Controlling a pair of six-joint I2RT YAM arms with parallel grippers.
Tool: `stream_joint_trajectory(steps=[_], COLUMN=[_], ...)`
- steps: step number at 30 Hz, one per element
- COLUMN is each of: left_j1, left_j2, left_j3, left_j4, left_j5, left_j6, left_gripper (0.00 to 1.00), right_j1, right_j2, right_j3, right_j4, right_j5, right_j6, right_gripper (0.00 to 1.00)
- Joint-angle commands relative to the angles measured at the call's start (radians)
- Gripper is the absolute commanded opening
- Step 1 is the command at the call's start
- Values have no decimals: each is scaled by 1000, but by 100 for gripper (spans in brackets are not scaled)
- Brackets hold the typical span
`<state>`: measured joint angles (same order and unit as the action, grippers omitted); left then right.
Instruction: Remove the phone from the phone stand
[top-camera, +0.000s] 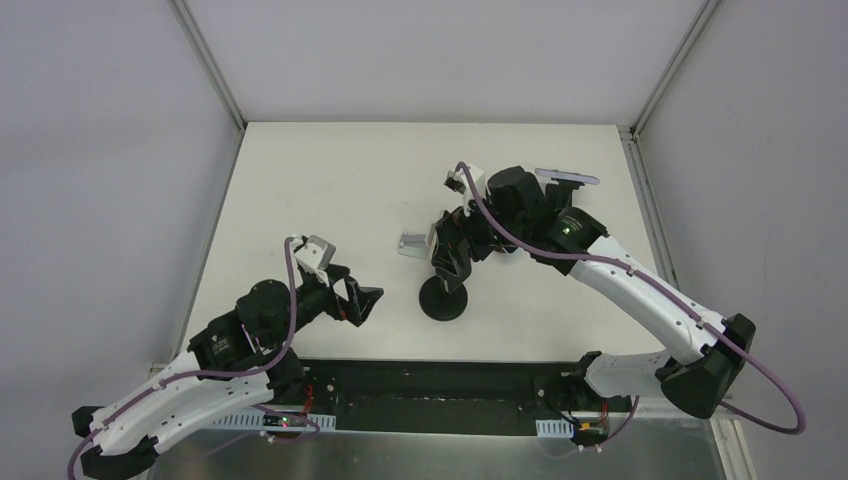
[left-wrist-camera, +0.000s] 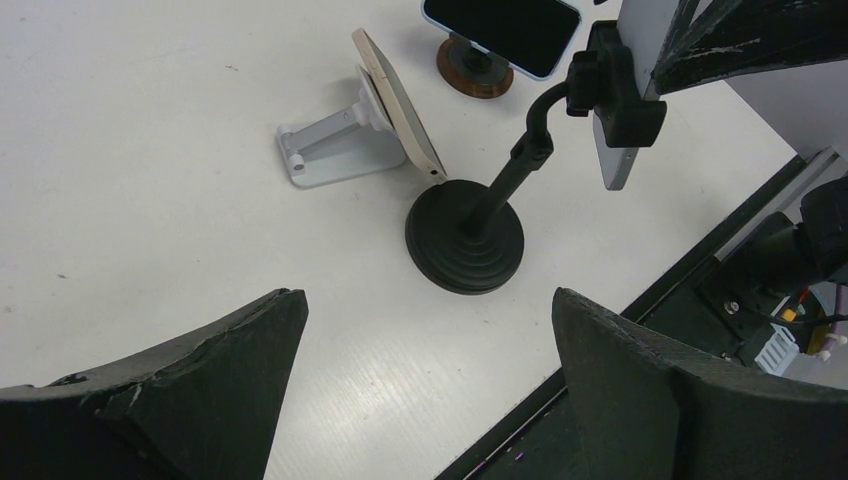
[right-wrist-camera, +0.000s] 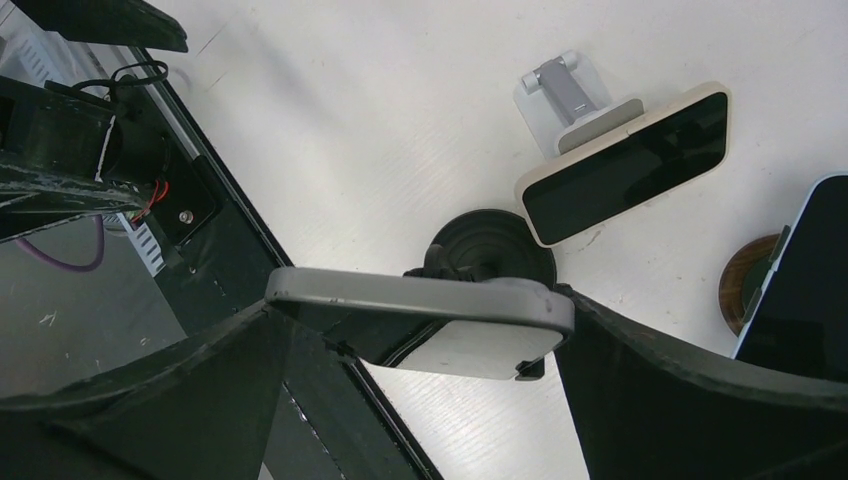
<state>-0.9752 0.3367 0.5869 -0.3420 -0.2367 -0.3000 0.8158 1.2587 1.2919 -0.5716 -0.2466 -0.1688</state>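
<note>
A grey phone (right-wrist-camera: 420, 300) sits in the clamp (left-wrist-camera: 612, 88) of a black gooseneck stand with a round base (top-camera: 443, 300), near the table's middle front. My right gripper (top-camera: 455, 250) is open around the phone: in the right wrist view its two fingers stand by the phone's two short ends. The phone is still in the clamp, and it shows edge-on in the left wrist view (left-wrist-camera: 612, 155). My left gripper (top-camera: 365, 300) is open and empty, high over the table to the left of the stand's base (left-wrist-camera: 465, 237).
A beige phone (right-wrist-camera: 625, 165) leans on a white folding stand (left-wrist-camera: 325, 150) just behind the black stand. A third phone (left-wrist-camera: 500, 30) rests on a round brown stand (right-wrist-camera: 740, 295) farther back right. The table's dark front edge (left-wrist-camera: 640, 300) runs close to the base.
</note>
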Motion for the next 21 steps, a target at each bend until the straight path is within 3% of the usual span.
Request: stream_joint_trajectory(steps=[1,21], left_j1=[-2,-3], left_j2=[15,151], left_j3=[51,97], left_j4=[23,108], left_j5=[23,53], left_j6=[-6,35], left_gripper=[99,99], right_j1=[-4,-3], right_j2=[15,-28], right_j3=[14,-87], right_j4=[61,192], right_j5=[-12,62], right_j6=[4,67], right_gripper=[99,94])
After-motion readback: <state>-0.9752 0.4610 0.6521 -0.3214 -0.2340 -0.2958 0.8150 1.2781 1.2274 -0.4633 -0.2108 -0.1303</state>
